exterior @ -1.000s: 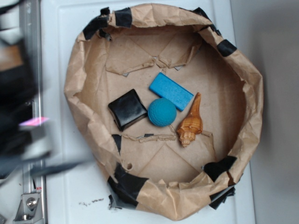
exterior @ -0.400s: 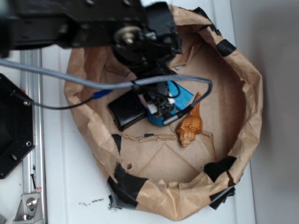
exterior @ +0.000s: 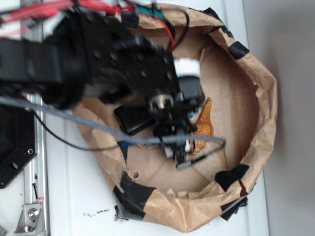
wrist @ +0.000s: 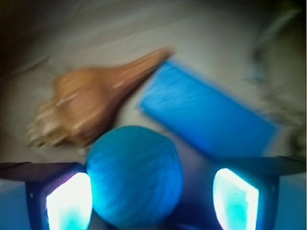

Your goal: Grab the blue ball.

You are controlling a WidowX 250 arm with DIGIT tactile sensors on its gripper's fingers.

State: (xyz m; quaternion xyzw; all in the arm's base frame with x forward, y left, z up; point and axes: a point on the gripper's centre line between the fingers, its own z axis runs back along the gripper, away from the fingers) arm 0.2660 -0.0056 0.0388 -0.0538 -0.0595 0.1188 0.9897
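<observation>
In the wrist view we see the blue ball sitting between the two fingers of the gripper, closer to the left one, a visible gap to the right one. Gripper is spread wide, nothing clamped; whether the left pad touches the ball we can't tell through the blur. Orange shell lies at 11 o'clock from the ball, just beside it; flat blue block at 2 o'clock. From the exterior view the arm reaches in from 10 o'clock over the paper-lined basket, wrist pointing down over the middle. It hides the ball there; only part of the black block and the shell show.
</observation>
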